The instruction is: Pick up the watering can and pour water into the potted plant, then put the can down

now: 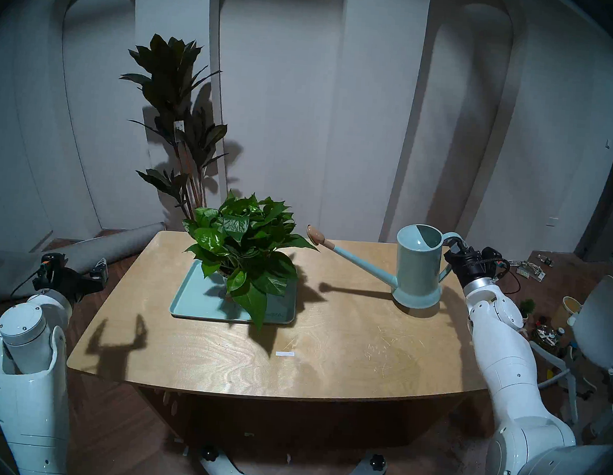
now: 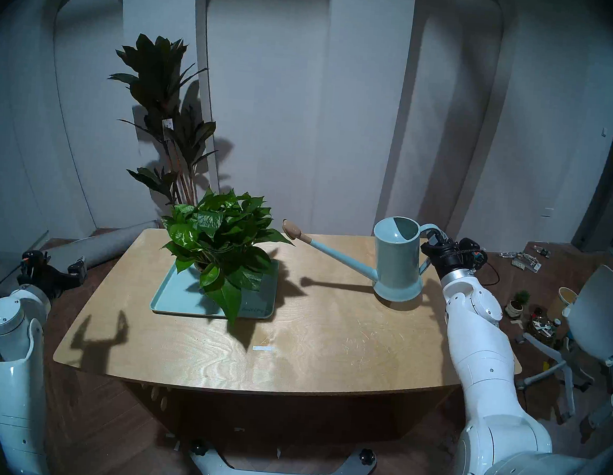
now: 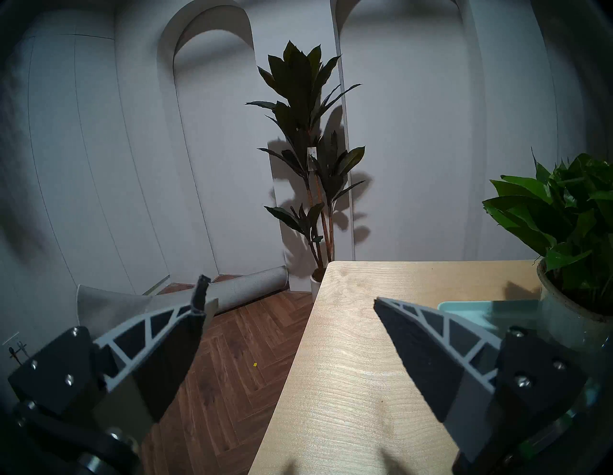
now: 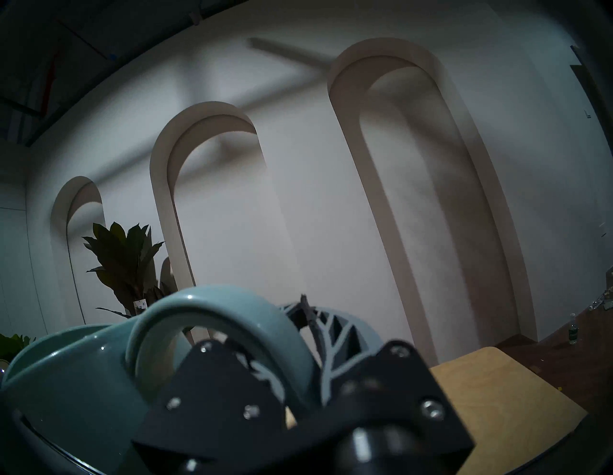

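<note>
**Two arms, one at work: the can held by its handle**

Two head views agree: the watering can (image 1: 419,266) is held upright just above the table (image 1: 326,343), its base clear of the wood, its spout reaching toward the potted plant (image 1: 242,248), which sits on a pale tray (image 1: 183,302). The right gripper (image 1: 456,249) meets the loop handle from behind, a sensible hold for tipping the spout forward. The left gripper (image 1: 72,268) hangs off the table's left edge, out of the way.

From the left wrist, that gripper's fingers (image 3: 159,335) stand spread wide with nothing between them; the plant's pot (image 3: 564,298), leaf-hidden from the head, shows here.

From the right wrist, the grip becomes plain: the fingers close around the handle (image 4: 232,318), something the head views leave too small to judge.
</note>
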### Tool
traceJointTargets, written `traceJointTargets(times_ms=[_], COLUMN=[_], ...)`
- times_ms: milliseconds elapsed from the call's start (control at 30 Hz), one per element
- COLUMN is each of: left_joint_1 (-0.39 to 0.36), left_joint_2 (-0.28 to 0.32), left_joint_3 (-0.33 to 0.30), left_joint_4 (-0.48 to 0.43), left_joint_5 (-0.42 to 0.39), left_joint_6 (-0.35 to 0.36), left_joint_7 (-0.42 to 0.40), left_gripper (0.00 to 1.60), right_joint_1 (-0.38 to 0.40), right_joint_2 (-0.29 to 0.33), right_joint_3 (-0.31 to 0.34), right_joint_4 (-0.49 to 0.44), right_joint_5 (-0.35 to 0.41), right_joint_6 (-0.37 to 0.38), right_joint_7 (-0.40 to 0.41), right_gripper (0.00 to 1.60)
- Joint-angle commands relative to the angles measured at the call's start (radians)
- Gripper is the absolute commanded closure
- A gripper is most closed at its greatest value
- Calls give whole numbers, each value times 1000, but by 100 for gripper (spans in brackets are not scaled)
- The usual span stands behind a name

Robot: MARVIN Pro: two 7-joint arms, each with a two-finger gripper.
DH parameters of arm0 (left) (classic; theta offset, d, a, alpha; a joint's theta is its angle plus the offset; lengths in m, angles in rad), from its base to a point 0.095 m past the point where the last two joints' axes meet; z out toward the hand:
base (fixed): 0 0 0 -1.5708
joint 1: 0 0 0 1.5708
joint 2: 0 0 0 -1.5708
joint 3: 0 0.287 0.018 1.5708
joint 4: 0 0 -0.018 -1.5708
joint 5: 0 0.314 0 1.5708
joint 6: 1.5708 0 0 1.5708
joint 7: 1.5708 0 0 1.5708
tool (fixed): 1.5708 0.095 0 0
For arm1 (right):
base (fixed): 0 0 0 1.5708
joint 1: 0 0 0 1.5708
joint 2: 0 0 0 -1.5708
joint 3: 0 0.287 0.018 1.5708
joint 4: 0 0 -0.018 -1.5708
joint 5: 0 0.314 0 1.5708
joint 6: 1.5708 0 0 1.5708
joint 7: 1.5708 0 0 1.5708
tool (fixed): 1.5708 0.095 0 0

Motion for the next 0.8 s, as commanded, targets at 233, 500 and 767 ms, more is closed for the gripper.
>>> traceJointTargets(times_ms=[233, 500, 767], left_joint_1=[-6, -6, -7], left_joint_2=[5, 5, 5], left_joint_3=[0, 0, 0], left_joint_4=[-17, -17, -15], left_joint_5=[0, 0, 0], left_joint_6=[-4, -4, -4], left_joint_7=[-2, -2, -2], left_gripper=[0, 0, 0], right_joint_1=[119, 148, 179], right_joint_2=[18, 25, 46], right_joint_3=[22, 15, -16], right_joint_4=[-89, -115, -159], right_joint_5=[14, 6, -15], right_joint_6=[-14, 2, 18], right_joint_7=[13, -5, -20], right_gripper=[160, 160, 160])
